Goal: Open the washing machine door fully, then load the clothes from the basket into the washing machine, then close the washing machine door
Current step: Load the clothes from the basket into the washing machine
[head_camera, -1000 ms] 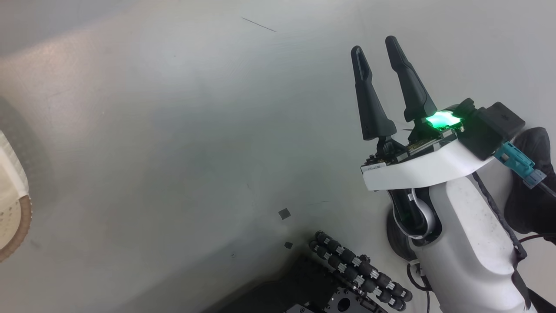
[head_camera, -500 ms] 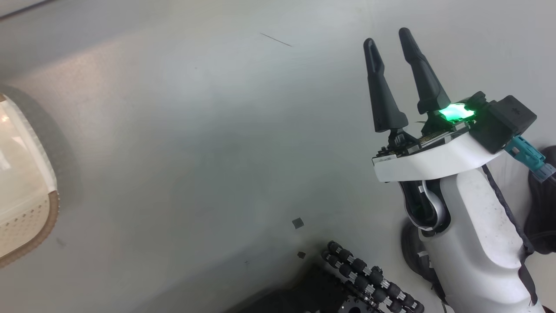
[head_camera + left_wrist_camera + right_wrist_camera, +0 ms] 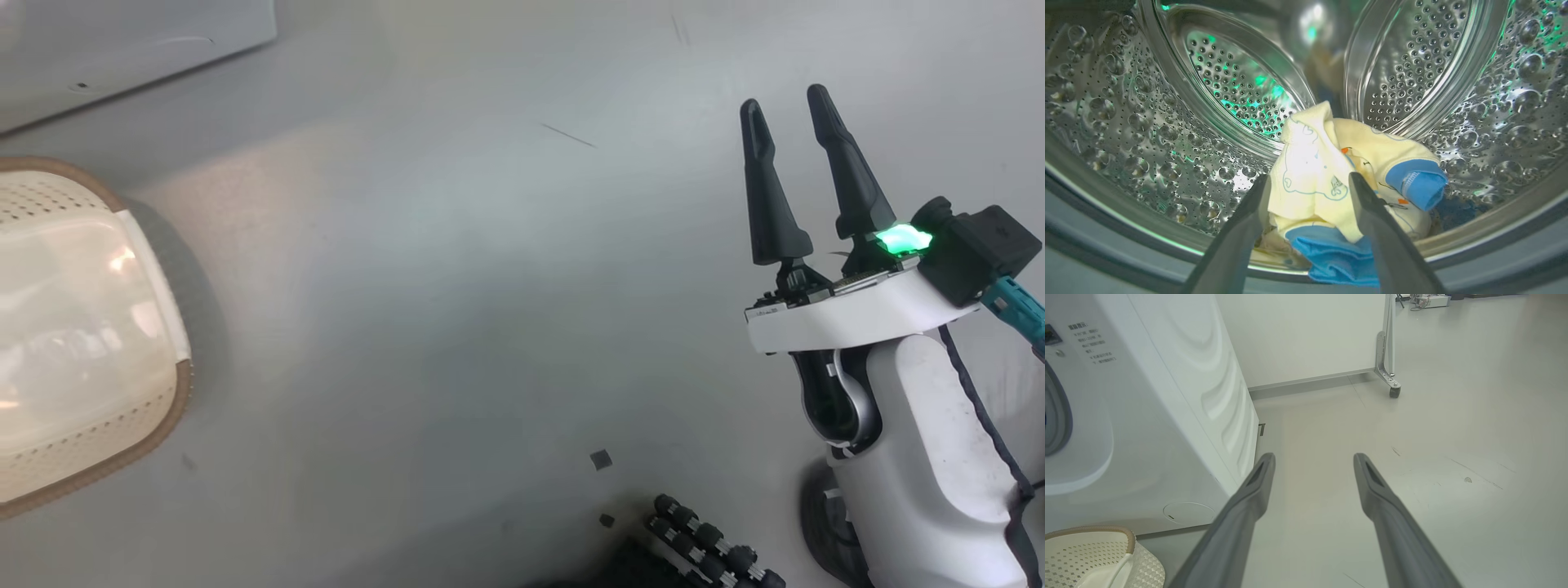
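Observation:
In the left wrist view my left gripper (image 3: 1309, 177) reaches into the washing machine's steel drum (image 3: 1229, 81), jaws spread wide. The clothes (image 3: 1372, 147), pale yellow with blue cuffs, lie in a heap on the drum's bottom between and behind the fingers. My right gripper (image 3: 787, 102) hangs open over bare floor, nothing between its fingers (image 3: 1314, 457). The cream basket (image 3: 82, 327) with its brown rim stands on the floor at the left and looks empty. It sits in front of the white washing machine (image 3: 1167, 396). The washing machine door is open.
Grey floor spreads to the right of the machine. A wheeled metal frame leg (image 3: 1390, 375) stands by the far wall. My base's black rollers (image 3: 710, 547) and two small black squares (image 3: 601, 459) show at the bottom of the head view.
The head camera has turned, bringing much more of the basket and the machine's lower edge into view. The right gripper stays open.

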